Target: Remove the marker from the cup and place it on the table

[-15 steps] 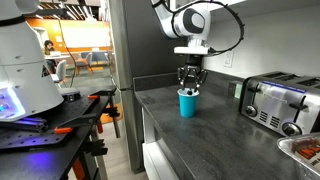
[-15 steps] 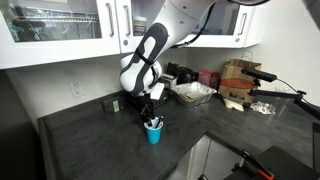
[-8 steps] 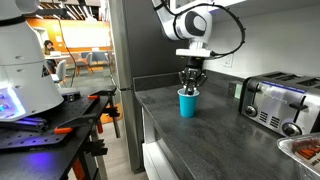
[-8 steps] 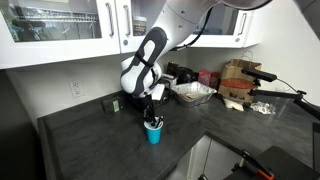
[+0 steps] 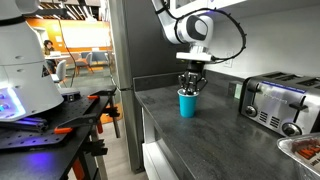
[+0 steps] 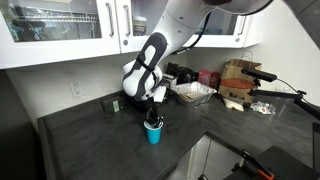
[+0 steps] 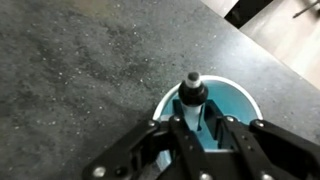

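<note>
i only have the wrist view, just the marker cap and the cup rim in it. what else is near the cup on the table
Observer: A toaster stands off to one side of the cup, well apart from it.
Operator: is the cup standing straight
Observer: Yes, it is upright in both exterior views, with the end effector right above its rim.
Operator: where's room to lay the marker down
Observer: In an exterior view the table looks bare beside the cup, out toward its front edge.

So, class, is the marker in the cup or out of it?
In. The marker stands inside the cup, its dark tip ringed by the rim.
</note>
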